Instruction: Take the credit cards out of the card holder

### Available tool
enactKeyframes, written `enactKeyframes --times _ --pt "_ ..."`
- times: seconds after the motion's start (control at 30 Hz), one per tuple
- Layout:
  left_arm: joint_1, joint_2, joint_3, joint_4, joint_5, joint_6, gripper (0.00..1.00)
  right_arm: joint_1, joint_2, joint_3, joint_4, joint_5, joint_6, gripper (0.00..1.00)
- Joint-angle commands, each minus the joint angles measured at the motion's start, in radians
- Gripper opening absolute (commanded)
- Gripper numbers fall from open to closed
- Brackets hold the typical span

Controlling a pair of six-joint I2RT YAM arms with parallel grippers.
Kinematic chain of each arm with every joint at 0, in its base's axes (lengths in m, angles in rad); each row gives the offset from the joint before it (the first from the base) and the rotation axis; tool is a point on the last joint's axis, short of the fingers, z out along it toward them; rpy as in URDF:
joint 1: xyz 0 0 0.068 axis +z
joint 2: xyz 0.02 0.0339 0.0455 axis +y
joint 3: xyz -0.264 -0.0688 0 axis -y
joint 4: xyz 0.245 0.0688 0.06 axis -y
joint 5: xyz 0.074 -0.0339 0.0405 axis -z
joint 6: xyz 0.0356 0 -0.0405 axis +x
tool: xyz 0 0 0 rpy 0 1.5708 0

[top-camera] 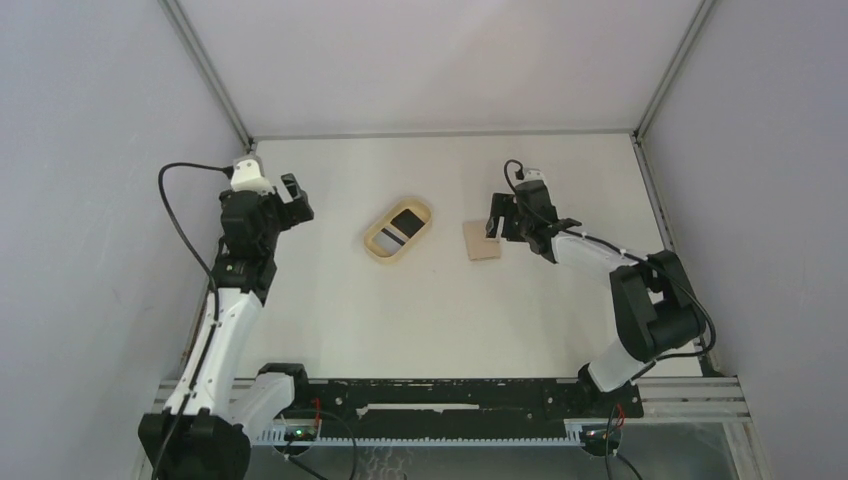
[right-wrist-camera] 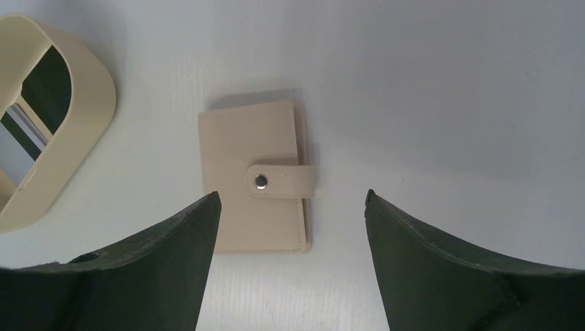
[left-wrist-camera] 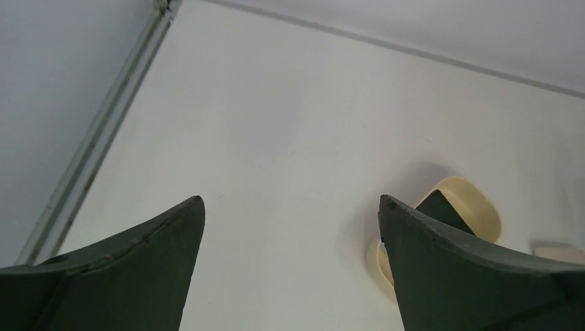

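1. My right gripper (right-wrist-camera: 291, 195): jaws spread, grasping nothing.
2. Card holder (right-wrist-camera: 252, 138): smooth tan rectangle, snap tab fastened, flat on the surface (right-wrist-camera: 448, 103) just ahead of it, untouched.
3. My left gripper (left-wrist-camera: 291, 200): released, empty.

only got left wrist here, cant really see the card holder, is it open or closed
observer: closed. the card holder lies flat on the table with its snap tab fastened.
operator: other arm on it
observer: no. the right tool hangs over it, jaws open to either side, gripping nothing.
operator: i see something dark in that beige dish, anything else in there
observer: yes. in the tray a pale card lies next to the dark card.
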Motion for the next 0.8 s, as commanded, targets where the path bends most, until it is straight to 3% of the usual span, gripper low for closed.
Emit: enactKeyframes --times 0.0,0.1,0.2,0.33,0.43,0.6,0.77 --pt "0.026 0.078 0.008 0.021 0.083 -0.089 1.00 -0.011 0.060 0.084 0.051 -0.071 -0.035 0.84" --pt "0.057 0.068 0.007 0.080 0.135 -0.122 1.00 -0.005 0.111 0.128 0.033 -0.071 -0.060 0.83" --pt "0.069 0.110 0.071 0.044 0.304 -0.104 1.00 -0.001 0.152 0.158 0.025 -0.071 -0.065 0.82" --pt "0.076 0.138 0.165 -0.077 0.632 -0.098 1.00 -0.004 0.203 0.193 0.014 -0.085 -0.054 0.82" --pt "0.076 0.097 0.193 -0.173 0.791 -0.084 1.00 -0.010 0.231 0.199 0.016 -0.122 -0.032 0.80" --pt "0.075 0.029 0.265 -0.381 1.032 0.001 1.00 -0.005 0.263 0.199 0.022 -0.132 -0.028 0.78" --pt "0.070 -0.015 0.267 -0.474 1.168 0.067 1.00 0.011 0.294 0.199 0.004 -0.120 -0.016 0.77"
